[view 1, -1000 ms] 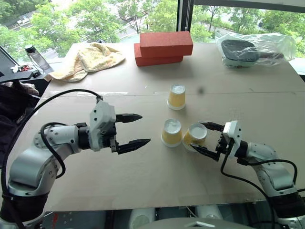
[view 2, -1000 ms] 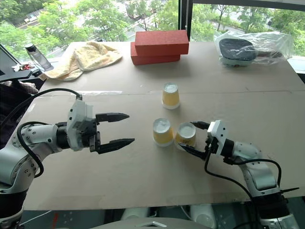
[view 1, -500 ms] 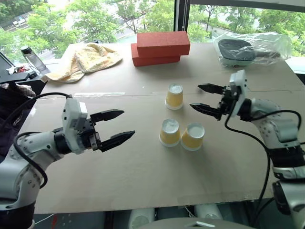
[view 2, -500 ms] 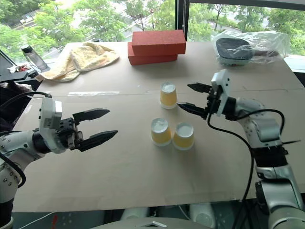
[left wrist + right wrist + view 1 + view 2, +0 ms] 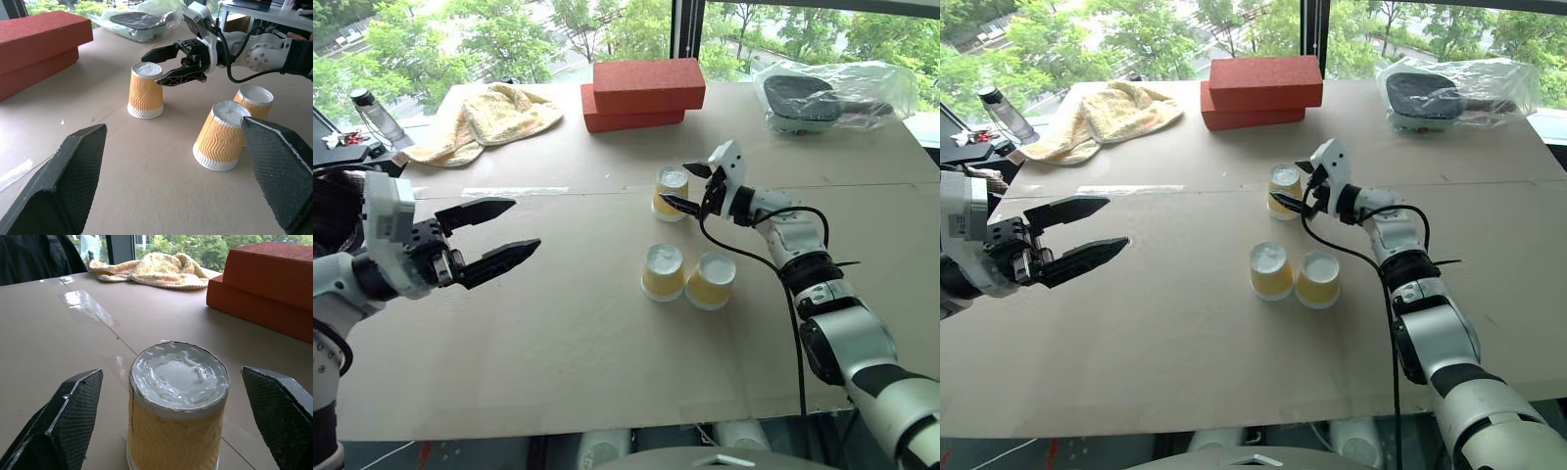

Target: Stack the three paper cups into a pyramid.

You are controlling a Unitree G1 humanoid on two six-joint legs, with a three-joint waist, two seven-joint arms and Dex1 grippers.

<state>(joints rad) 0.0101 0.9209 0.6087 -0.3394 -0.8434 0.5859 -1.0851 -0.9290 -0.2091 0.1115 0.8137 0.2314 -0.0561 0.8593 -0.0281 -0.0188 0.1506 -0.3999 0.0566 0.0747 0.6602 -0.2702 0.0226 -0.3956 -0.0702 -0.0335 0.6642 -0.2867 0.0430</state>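
- Yellow-tan tapered paper cup [image 5: 672, 193], upturned, upper centre of frame on the brown cardboard worktop [image 5: 558, 333]; two matching paper cups [image 5: 664, 272] [image 5: 710, 281] touching side by side mid-frame.
- Right gripper [image 5: 686, 186] spread wide, straddling the far cup, not clenched.
- Left gripper [image 5: 504, 232] released, empty, at left.
- Best squeezed mid-wall, gently, to avoid crushing; then lifted straight and centred over the pair.
- No legible writing or brand.

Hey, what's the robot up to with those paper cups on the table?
It is building a cup pyramid. Two upside-down cups sit side by side as the base. The right gripper, open, has its fingers on either side of the third cup, not closed on it. The left gripper hovers open, off to the side.
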